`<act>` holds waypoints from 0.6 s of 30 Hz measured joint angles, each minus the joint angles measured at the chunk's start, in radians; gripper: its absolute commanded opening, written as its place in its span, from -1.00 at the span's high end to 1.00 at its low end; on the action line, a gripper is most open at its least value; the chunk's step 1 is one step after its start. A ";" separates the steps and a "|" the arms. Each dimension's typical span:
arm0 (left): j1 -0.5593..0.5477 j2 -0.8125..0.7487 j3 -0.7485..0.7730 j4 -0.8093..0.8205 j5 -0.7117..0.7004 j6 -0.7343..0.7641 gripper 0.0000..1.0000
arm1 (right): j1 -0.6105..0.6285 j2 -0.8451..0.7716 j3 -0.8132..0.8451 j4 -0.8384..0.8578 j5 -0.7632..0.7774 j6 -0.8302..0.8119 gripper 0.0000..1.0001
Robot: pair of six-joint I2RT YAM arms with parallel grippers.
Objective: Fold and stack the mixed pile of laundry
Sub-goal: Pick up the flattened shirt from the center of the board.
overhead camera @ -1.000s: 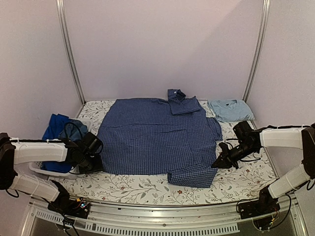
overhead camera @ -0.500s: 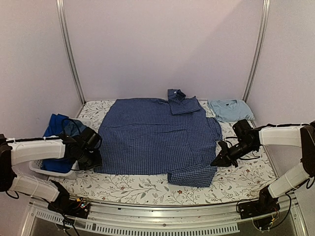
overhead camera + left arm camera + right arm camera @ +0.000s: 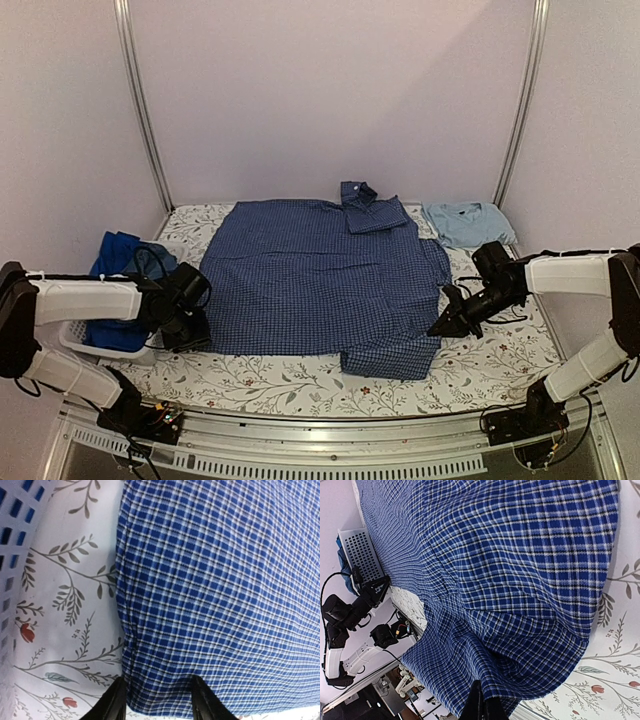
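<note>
The checked shirt (image 3: 320,275) lies spread flat across the middle of the tabletop (image 3: 280,378), so both side edges are exposed for folding. The folded light-blue shirt (image 3: 466,223) sits at the far right corner, probably as the base of the stack, and more blue garments (image 3: 112,258) wait in the white basket (image 3: 75,347). The left tool (image 3: 157,700) stands partly open and grips nothing, its fingers straddling the shirt's near-left hem, ready to close there; the right tool (image 3: 481,705) is fully closed at the shirt's right edge, and whether it pinches fabric cannot be told.
</note>
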 measured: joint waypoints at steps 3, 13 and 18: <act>-0.003 -0.010 -0.004 0.000 0.018 -0.009 0.07 | -0.002 0.000 0.003 0.000 0.000 0.000 1.00; -0.016 -0.040 -0.021 -0.035 0.073 -0.049 1.00 | -0.005 0.000 0.007 0.000 0.000 -0.002 1.00; -0.023 -0.039 0.031 -0.121 0.069 -0.043 1.00 | -0.005 -0.029 0.030 -0.005 0.000 -0.001 1.00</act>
